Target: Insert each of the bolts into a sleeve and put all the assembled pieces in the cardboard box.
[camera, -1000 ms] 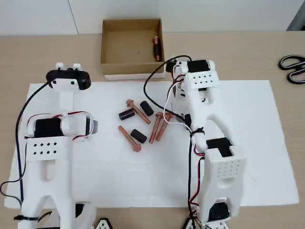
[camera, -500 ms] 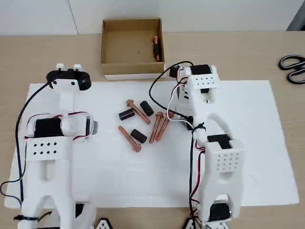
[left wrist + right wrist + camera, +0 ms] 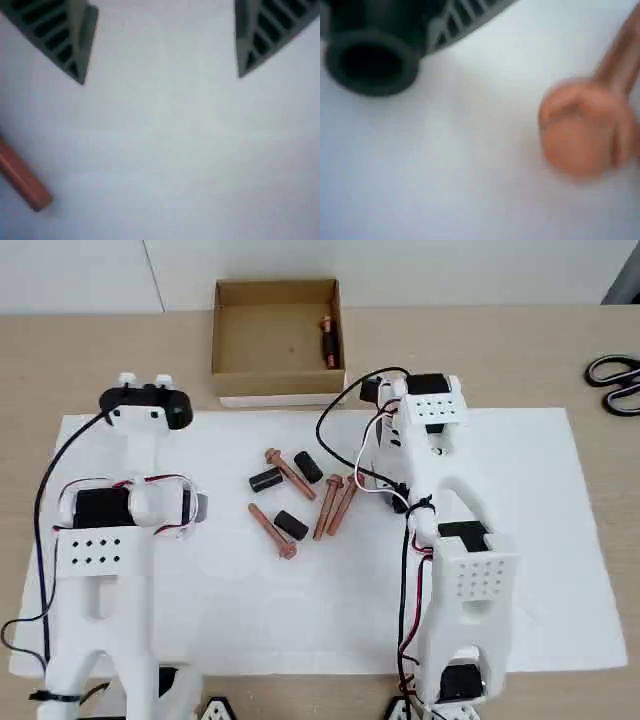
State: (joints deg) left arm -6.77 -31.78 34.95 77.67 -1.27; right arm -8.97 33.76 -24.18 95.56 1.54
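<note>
Light wooden table point(image 3: 100, 350) carries a white foam sheet point(image 3: 230, 610). The open brown cardboard box point(image 3: 216, 335) beyond the sheet holds one copper bolt fitted in a black sleeve point(image 3: 327, 340) against its wall.

Left gripper point(image 3: 160, 77): fingers spread wide above bare sheet, holding nothing. Right gripper point(image 3: 382, 445): low over the sheet; finger position cannot be told.

Four loose copper-coloured bolts point(image 3: 330, 506) and three short black cylindrical sleeves point(image 3: 291, 525) lie mid-sheet between the arms.

White plastic left arm point(image 3: 100, 570) and right arm point(image 3: 465, 575) carry black motor blocks, perforated plates and black, red, white cables. The left pincer point(image 3: 160, 77) has dark, ribbed fingers point(image 3: 55, 30).
</note>
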